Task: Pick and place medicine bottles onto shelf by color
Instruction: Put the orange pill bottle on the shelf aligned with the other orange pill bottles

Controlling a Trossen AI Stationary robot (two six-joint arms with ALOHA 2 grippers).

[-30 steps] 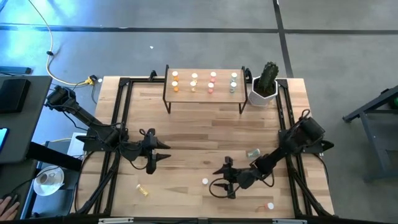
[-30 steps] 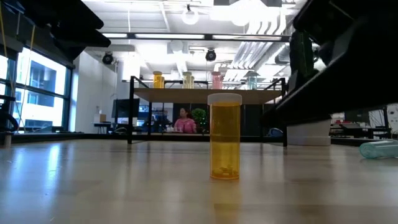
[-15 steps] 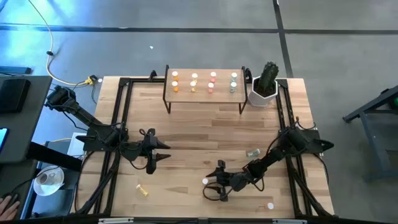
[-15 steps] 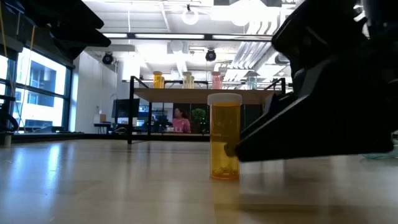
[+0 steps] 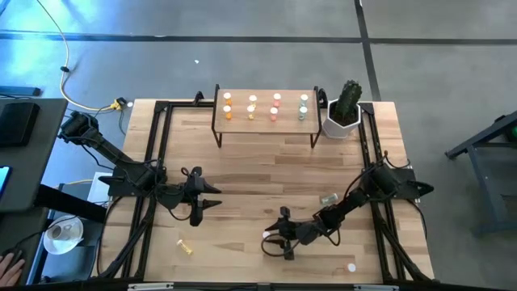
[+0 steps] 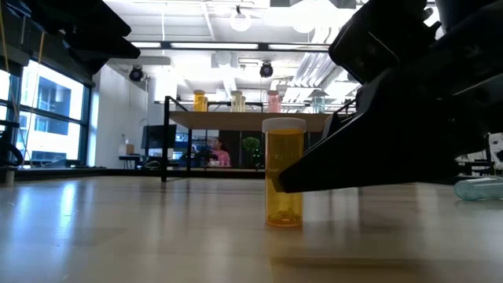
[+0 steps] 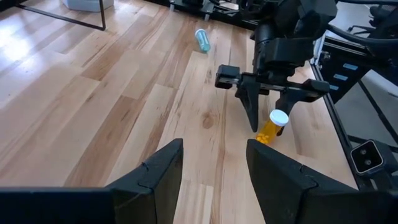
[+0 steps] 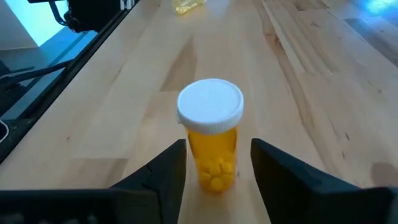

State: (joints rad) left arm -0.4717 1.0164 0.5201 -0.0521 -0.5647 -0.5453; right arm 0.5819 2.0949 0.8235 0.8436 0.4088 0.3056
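Orange bottle (image 8: 210, 140) stands upright on the table (image 5: 266, 170) near its front edge, white cap up, directly betw. the two fingers (image 8: 155, 180) of the R gripper (image 5: 272, 239); jaws sit close on either side of the body, but contact can't be told. L gripper (image 5: 205, 205) hangs over the table's left-centre w/ fingers part open, holding nothing. Shelf (image 5: 266, 95) at the rear carries bottles in rows.
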